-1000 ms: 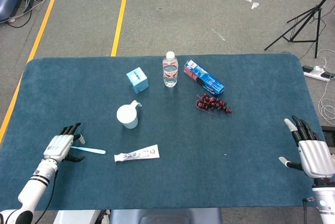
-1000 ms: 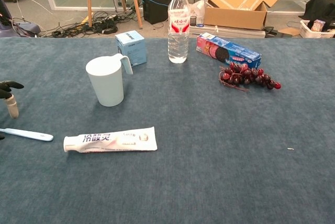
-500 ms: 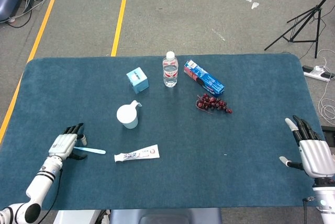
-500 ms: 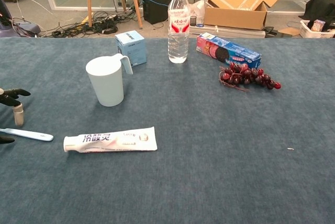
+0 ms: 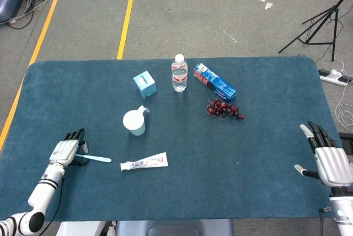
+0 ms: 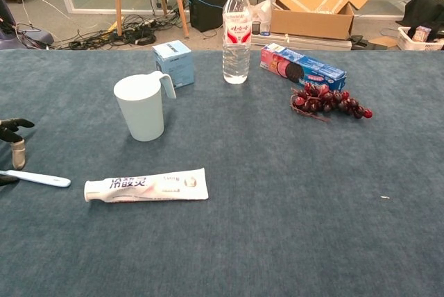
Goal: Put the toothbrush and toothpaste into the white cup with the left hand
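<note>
- Since the earlier frames, only the left hand (image 5: 65,151) has shifted, lowering slightly toward the table at the toothbrush's neck; everything else lies as before.
- Left hand: fingers apart over that neck; whether it actually grips the toothbrush I cannot tell.
- Toothbrush (image 5: 95,158): slim, pale-blue plastic, flat on the table (image 5: 265,137), front-left of the cup.
- Toothpaste (image 6: 146,186): soft white tube with a flattened end, lying flat just right of the toothbrush.
- Cup (image 6: 140,107): smooth white plastic with a handle, upright and empty, so neither item is in yet; both steps are left.
- Table: covered in dark blue, felt-like cloth.
- Right hand (image 5: 328,156): fingers spread, holding nothing, at the far right edge.
</note>
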Controlling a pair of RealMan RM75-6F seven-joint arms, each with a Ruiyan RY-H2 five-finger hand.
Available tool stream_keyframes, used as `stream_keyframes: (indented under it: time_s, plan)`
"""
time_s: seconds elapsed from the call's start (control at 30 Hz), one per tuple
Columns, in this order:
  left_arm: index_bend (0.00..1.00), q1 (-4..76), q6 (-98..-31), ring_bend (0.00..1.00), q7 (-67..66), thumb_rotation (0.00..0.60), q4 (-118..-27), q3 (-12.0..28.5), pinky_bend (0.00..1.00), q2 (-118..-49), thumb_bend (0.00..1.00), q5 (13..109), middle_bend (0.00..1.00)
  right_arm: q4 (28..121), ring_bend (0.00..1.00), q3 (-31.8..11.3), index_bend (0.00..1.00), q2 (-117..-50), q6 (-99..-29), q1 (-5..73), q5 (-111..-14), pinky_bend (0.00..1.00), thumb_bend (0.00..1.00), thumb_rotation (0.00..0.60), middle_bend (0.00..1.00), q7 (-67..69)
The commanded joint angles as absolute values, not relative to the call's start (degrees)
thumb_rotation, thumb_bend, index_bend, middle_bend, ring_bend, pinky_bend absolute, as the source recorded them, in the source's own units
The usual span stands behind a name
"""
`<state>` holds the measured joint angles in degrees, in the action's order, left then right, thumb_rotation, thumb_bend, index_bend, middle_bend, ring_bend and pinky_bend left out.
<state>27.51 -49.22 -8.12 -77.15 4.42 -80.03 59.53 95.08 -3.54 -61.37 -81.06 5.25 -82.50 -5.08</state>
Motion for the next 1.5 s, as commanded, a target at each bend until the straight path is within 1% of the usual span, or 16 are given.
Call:
stream_keyframes:
  time_s: [0.03,0.33,0.63,0.93,1.27,1.5]
  plan:
    - [0.51,27.5,-49.3,0.00,-8.1,0.600,-77.1,4.4,0.00,-80.1,0.28,59.5,0.00,95.1,0.00,-3.5,0.01,-61.4,-81.1,5.2,-82.5,0.26,0.00,0.600,0.00,-5.1]
    - [0.53,27.6,-49.1,0.00,-8.4,0.600,-77.0,4.3,0.00,-80.3,0.30,59.4,0.00,95.1,0.00,-3.6,0.01,-61.3,-81.2,5.2,-82.6,0.26,0.00,0.600,0.00,-4.9]
    - [0.58,27.4,-50.3,0.00,-7.9,0.600,-77.8,4.5,0.00,-79.9,0.32,60.3,0.00,95.1,0.00,-3.5,0.01,-61.3,-81.1,5.2,-82.6,0.26,0.00,0.600,0.00,-5.0]
    - [0.59,27.2,-51.2,0.00,-8.4,0.600,-79.1,4.5,0.00,-78.8,0.32,60.5,0.00,95.2,0.00,-3.5,0.01,-61.3,-81.2,5.2,-82.7,0.26,0.00,0.600,0.00,-5.0]
    - [0.61,27.0,-54.2,0.00,-12.0,0.600,-85.0,4.5,0.00,-74.1,0.32,61.2,0.00,95.2,0.00,-3.5,0.01,-61.2,-81.4,5.1,-82.9,0.26,0.00,0.600,0.00,-4.9]
    - [0.61,28.0,-56.8,0.00,-17.1,0.600,-91.5,5.7,0.00,-67.9,0.32,60.9,0.00,95.3,0.00,-3.4,0.01,-61.2,-81.6,5.1,-83.2,0.26,0.00,0.600,0.00,-5.0]
